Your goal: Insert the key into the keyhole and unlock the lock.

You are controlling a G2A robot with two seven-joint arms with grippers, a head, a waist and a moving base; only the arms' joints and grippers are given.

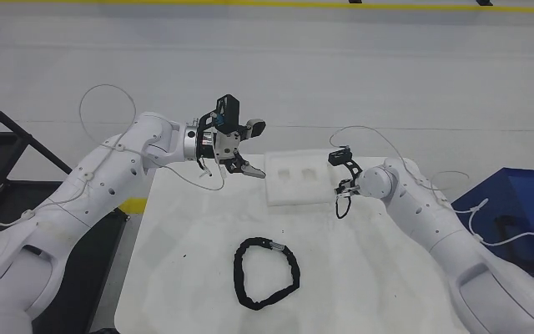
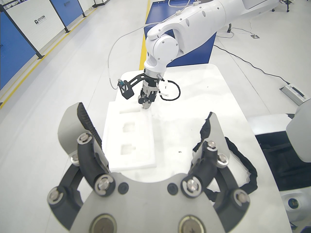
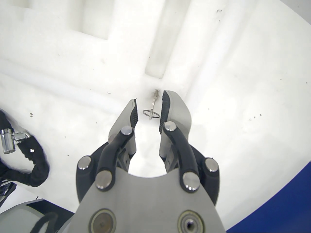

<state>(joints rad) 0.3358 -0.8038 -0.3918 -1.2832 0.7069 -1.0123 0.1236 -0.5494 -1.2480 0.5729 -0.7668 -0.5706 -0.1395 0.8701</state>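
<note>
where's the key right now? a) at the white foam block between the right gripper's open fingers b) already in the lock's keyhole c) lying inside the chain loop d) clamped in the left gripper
a: the key sits at the foam block between the open fingers of the right gripper, a gap on each side; the lock lies apart on the table.

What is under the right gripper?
A small silver key with a wire ring, on the white foam block, between the right gripper's open fingers. The fingers hide the foam beside it.
</note>
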